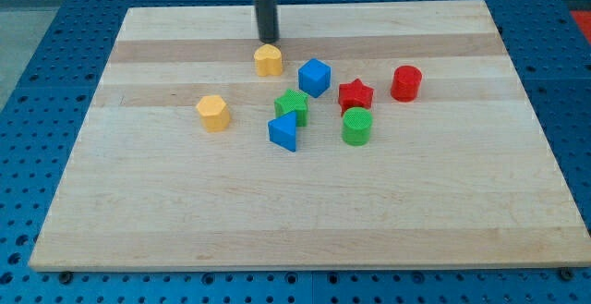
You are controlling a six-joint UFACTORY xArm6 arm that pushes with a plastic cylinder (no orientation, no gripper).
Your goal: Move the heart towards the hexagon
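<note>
Wooden worktop [305, 221] on a blue pegboard base [37, 27]. Dark rod comes down from the view's top; my tip [268, 41] sits just above the yellow heart [268, 60], at its upper edge, touching or nearly so — cannot tell which.

No claw on this arm, only the rod, so nothing released or clenched to record.

Yellow heart lies in the upper middle of the worktop. Yellow hexagon [212, 113] sits apart from it, toward the view's lower left, with bare wood between the two.

Remaining blocks cluster to the view's right of the heart:
- blue cube [314, 78], just right of and slightly below the heart
- green star [293, 106], below the blue cube
- blue block, shape unclear [284, 131], just below the green star, touching or nearly touching it
- red star [355, 94], right of the blue cube
- green cylinder [356, 126], directly below the red star
- red cylinder [405, 82], farthest right, standing apart from the red star
</note>
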